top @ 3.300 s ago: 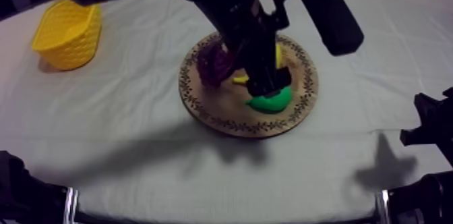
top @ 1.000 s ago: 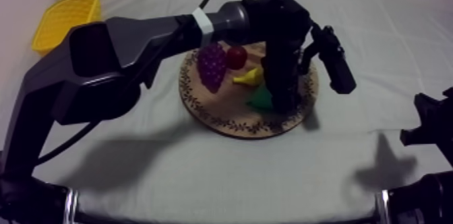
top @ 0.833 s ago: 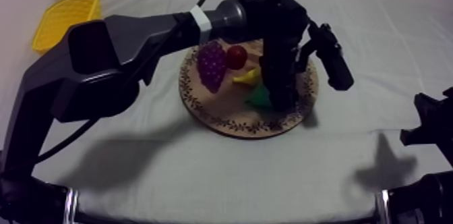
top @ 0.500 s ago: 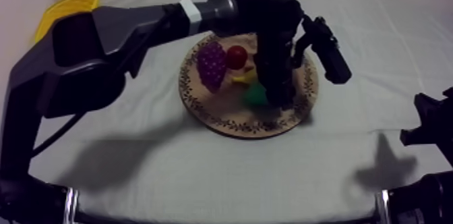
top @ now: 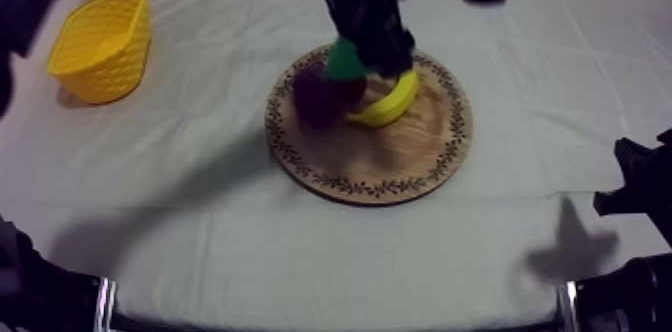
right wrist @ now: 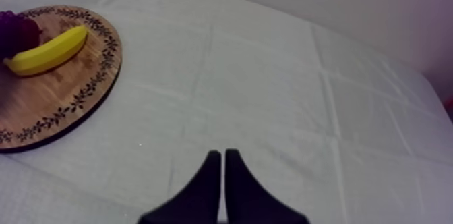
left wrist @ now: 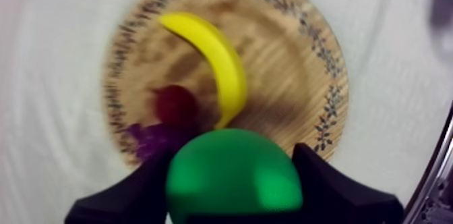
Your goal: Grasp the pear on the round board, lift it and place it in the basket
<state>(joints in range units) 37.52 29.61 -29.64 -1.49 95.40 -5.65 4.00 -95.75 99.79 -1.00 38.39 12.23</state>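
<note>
My left gripper (top: 352,58) is shut on the green pear (top: 346,57) and holds it in the air above the round wooden board (top: 400,161). In the left wrist view the pear (left wrist: 232,180) sits between my two black fingers (left wrist: 131,196), high over the board (left wrist: 290,71). The yellow basket (top: 100,44) stands at the far left of the table. My right gripper (right wrist: 222,193) is shut on nothing, low over bare cloth to the right of the board (right wrist: 40,105).
On the board lie a banana (top: 390,104), a bunch of grapes (top: 316,99) and a small red fruit (left wrist: 176,104). Open cloth stretches between board and basket. My right arm (top: 640,191) rests at the right edge.
My left gripper has shut on the pear and shifted toward the far side of the table. The banana now lies uncovered. The right arm has not moved.
</note>
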